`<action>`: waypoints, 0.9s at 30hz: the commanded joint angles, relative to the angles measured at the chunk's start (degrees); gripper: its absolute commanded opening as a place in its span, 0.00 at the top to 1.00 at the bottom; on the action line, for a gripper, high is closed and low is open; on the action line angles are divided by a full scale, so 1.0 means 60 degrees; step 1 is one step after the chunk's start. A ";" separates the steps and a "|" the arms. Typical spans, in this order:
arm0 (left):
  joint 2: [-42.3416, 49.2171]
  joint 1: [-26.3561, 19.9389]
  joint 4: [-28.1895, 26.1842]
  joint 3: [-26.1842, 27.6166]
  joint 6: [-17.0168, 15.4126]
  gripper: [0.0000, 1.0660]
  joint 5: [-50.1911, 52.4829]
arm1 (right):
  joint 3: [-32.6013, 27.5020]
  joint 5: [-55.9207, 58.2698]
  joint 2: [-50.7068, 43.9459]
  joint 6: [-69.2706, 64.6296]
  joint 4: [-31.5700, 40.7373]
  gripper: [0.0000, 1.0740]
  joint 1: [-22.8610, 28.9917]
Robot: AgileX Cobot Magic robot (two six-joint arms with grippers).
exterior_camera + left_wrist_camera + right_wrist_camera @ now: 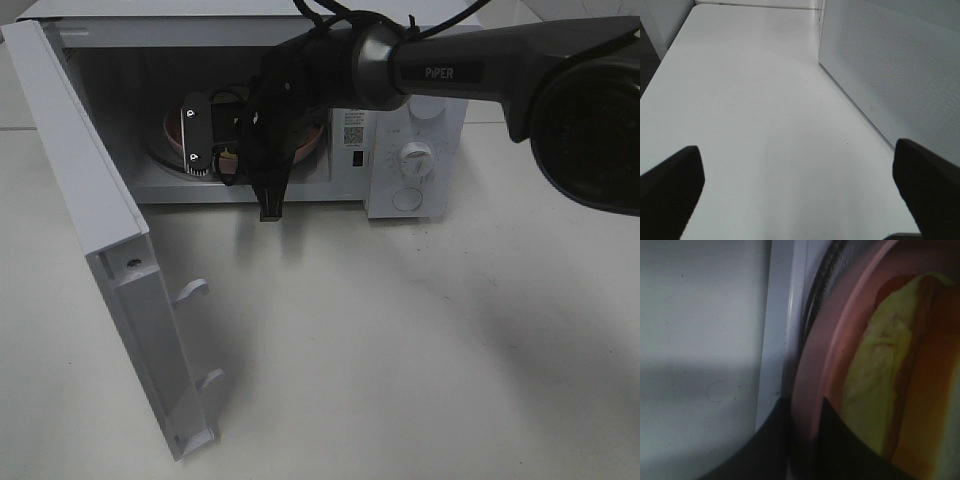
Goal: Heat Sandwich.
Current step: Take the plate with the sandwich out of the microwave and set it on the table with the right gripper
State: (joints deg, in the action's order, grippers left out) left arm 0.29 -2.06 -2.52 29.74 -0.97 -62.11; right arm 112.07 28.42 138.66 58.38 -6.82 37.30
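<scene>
The sandwich, with yellow-green filling, lies on the round pink plate. The plate sits on the turntable inside the open white microwave. My right gripper reaches into the cavity, one dark finger on each side of the plate's near rim, shut on it. In the exterior high view the right gripper and its arm hide most of the plate and the sandwich. My left gripper is open and empty, low over the white table beside the microwave's perforated door.
The microwave door stands swung out to the left, latch hooks pointing to the right. The control knobs are on the right of the cavity. The white table stretches in front.
</scene>
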 commanded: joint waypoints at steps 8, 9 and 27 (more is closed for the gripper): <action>0.0162 0.0010 0.0010 -0.0019 0.0010 0.08 0.0134 | -0.0086 0.0955 -0.0076 -0.0124 0.0286 1.00 0.0029; 0.0162 0.0010 0.0010 -0.0019 0.0010 0.08 0.0134 | -0.0086 0.0955 -0.0076 -0.0124 0.0286 1.00 0.0029; 0.0162 0.0010 0.0010 -0.0019 0.0010 0.08 0.0134 | -0.1690 0.0592 -0.1261 0.1471 0.0267 1.00 0.0029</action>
State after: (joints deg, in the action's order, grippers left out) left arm 0.29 -2.06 -2.52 29.74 -0.97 -62.11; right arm 102.73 30.14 131.61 67.27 -6.02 37.30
